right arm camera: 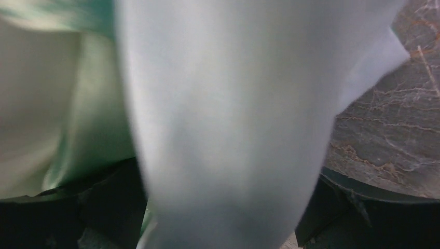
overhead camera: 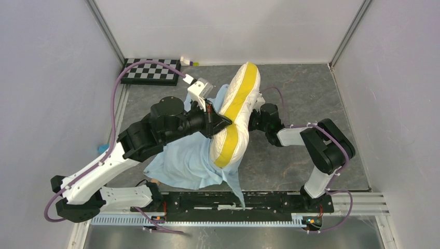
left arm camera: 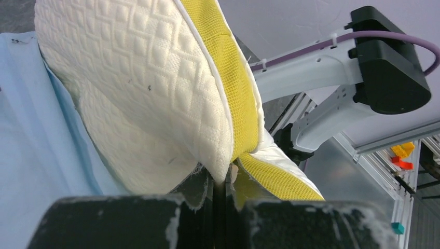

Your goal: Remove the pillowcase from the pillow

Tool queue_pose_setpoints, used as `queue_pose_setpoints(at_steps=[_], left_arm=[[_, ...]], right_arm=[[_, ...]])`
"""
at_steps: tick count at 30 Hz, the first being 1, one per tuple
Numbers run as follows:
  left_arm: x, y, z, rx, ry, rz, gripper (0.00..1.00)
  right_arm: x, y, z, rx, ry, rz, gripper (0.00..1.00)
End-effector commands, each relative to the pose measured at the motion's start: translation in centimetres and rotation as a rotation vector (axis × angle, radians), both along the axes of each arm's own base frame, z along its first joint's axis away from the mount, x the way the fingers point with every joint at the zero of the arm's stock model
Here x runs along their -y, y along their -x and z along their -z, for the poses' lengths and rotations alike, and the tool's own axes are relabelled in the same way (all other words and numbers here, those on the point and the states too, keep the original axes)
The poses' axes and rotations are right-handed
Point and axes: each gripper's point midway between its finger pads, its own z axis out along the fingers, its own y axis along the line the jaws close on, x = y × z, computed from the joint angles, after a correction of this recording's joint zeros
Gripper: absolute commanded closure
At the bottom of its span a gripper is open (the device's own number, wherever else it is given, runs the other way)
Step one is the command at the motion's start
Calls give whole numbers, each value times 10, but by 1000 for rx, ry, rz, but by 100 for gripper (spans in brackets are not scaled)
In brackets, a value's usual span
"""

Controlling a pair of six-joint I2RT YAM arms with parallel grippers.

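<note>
A: Left gripper (left arm camera: 224, 181): what is it doing?
B: It is pinching tight on the pillow (left arm camera: 140, 88), its jaws closing on the edge where the dimpled cream face is meeting the yellow side band.
A: And the pillow itself?
B: It is standing on edge and leaning, its yellow band facing the top camera and its near end lying over the pillowcase (overhead camera: 187, 163).
A: Where is the pillowcase lying relative to the pillow?
B: It is spreading, wrinkled, to the pillow's left and under its near end, with one strip trailing from that end toward the arm bases. In the left wrist view it is lying against the pillow's cream face.
A: The right gripper (right arm camera: 223, 212)?
B: It is sitting at the pillow's right side, mostly hidden from above. Its jaws are standing wide apart, with blurred pale cloth hanging across the gap.
A: Beyond the pillow?
B: The grey table (overhead camera: 311, 88) is showing to its right. A checkerboard (overhead camera: 150, 71) is lying beyond its left, by the far wall.
</note>
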Motion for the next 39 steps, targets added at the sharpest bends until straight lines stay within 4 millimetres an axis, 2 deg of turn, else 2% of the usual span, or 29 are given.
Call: queue_pose_setpoints(at_steps=[1,6,9,14,18,21,27,29,32,36,39], left_arm=[[5,-27,-23,58,91,-92,98],[10,-73,18,-69,110,-121,98],[11,-91,35,-117,114,-121,98],[17,-103,44,-132,106,-118,98],[10,-112,41,-126,114,-142,98],[-6,-118,26,-92,131,-180,98],[-51,-118,-29,29,156,-278,98],[-65,-118,-40,59,146,-319,98],[-92,-127,-41,73,88,-455,98],[-124,-140,-29,64,17,-633,98],[-141,-144,-21,44,-10,-732,98]], right_arm=[[8,-10,-44,122,-35,-12,4],[47,-5,-58,110,-27,29,2],[73,-2,-61,113,3,67,2],[104,6,-63,122,123,107,2],[122,12,-58,125,236,135,2],[133,16,-58,128,279,165,2],[133,23,-67,150,265,160,2],[132,24,-70,155,263,156,2],[129,26,-78,173,246,142,2],[129,29,-94,206,233,140,2],[132,31,-106,235,239,148,2]])
